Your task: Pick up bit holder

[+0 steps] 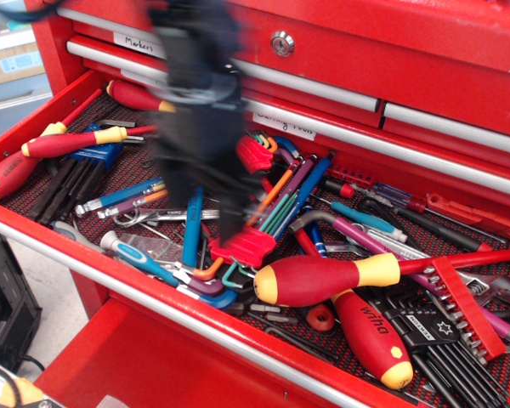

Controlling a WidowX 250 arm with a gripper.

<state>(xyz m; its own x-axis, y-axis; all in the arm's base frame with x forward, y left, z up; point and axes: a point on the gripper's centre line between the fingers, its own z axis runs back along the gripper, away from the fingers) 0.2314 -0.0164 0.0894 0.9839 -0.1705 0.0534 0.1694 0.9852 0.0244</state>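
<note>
The bit holder is a long narrow red strip with a row of short silver bits. It lies at the right end of the open drawer, slanting down to the right over black hex keys. My gripper is a motion-blurred black shape over the middle of the drawer, above the red hex key clips, far left of the bit holder. The blur hides whether its fingers are open or shut.
The red drawer is crowded with tools. Two red hex key clips with coloured keys lie in the middle. Red and yellow screwdrivers lie beside the bit holder. A black key rack with a star sits under it. Closed drawers rise behind.
</note>
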